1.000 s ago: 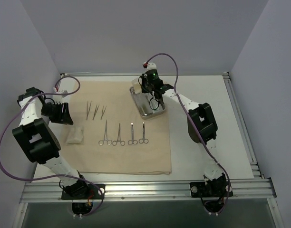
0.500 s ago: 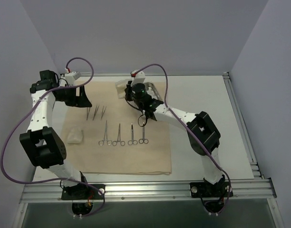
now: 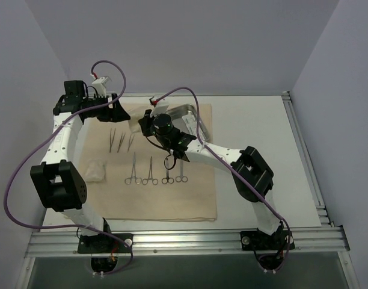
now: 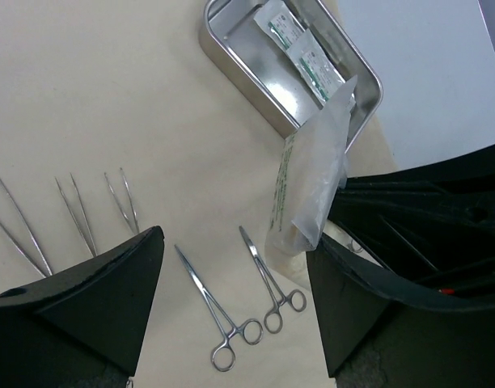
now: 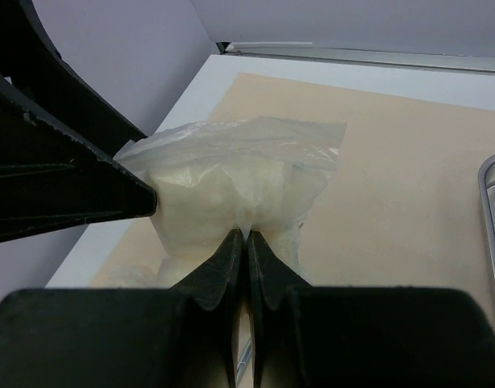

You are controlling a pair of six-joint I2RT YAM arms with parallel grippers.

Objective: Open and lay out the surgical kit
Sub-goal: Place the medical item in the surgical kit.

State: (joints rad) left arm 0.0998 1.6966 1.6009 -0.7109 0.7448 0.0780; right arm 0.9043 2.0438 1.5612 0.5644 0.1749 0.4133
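Note:
My right gripper [image 5: 246,234] is shut on the edge of a clear packet [image 5: 231,162] with white gauze inside, and holds it in the air over the beige cloth wrap [image 3: 172,205]. In the top view the right gripper [image 3: 151,122] and the packet [image 3: 142,125] are left of the steel tray [image 3: 193,117]. My left gripper [image 3: 121,111] stands open right beside the packet. In the left wrist view the packet [image 4: 312,186] hangs by the right-hand finger of the left gripper [image 4: 231,242]. Forceps [image 4: 219,311] lie on the cloth below.
The tray's rim [image 4: 231,48] encloses two small packets [image 4: 300,48]. Tweezers [image 3: 121,139] lie in a row at the cloth's back left, and forceps and scissors [image 3: 157,171] in a row in front of them. A white gauze pad [image 3: 95,170] sits at the cloth's left edge.
My right gripper has carried the packet from the tray leftward. My left arm has swung back and to the right to meet it, and its jaws have opened wider.

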